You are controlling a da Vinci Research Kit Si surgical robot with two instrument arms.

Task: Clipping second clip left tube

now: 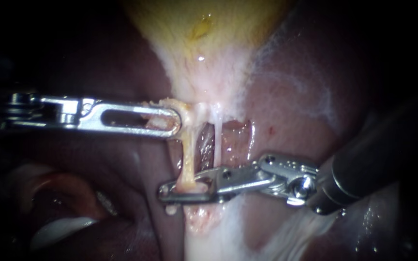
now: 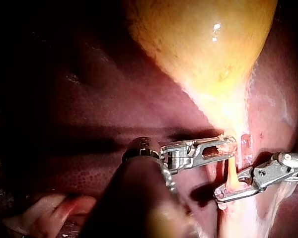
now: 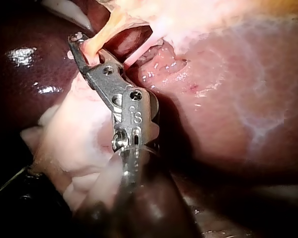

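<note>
— dark liver (image 1: 97, 72) backs everything, the gallbladder (image 1: 204, 43) lying across its upper edge. where's your left tube (image 1: 186, 154)?
— stretched from the gallbladder's neck down into your right instrument (image 1: 168, 192), whose jaws are closed around it from both sides.
— and your left instrument (image 1: 172, 121)?
— clamped on the neck tissue (image 1: 186, 110), holding it taut. pull harder and you'd likely tear the tube; drift sideways while clipping and you could catch the thin right tube (image 1: 217, 140).

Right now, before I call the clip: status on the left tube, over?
Left instrument jaws shut on left tube, at its top. Right instrument astride it lower down. Thin right tube close alongside.
</note>
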